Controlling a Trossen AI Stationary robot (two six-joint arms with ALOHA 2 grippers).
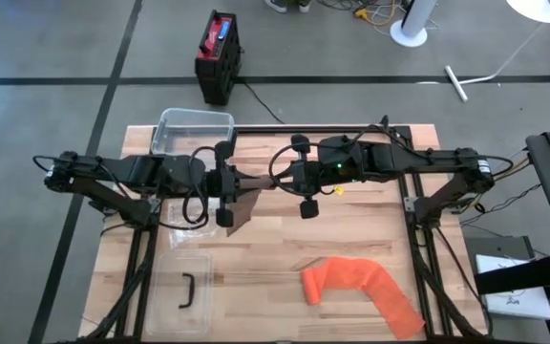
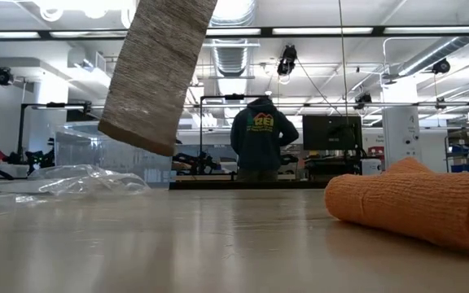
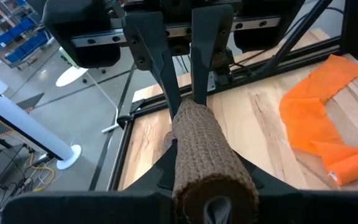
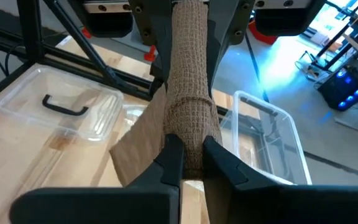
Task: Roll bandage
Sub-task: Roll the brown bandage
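We see the brown woven elastic bandage point(image 1: 242, 203) held in the air above the wooden tabletop point(image 1: 285, 244), in the middle of the high view, stretched between our two hands. The left hand point(image 1: 223, 182) is clenched on one end of the partly rolled bandage, and the right hand point(image 1: 299, 178) is clamped on the other end; each wrist view shows the bandage running from our own fingers straight to the opposite hand. Its long axis lies left to right across the frame, along the line joining the hands, so neither arm is nearer. A loose flat tail hangs from the roll toward the tabletop, seen at the upper left of the low view. We judge that the next turn depends on this axis staying level between the two grips while the tail winds on. An orange bandage point(image 1: 361, 287) lies at the lower right, well apart.
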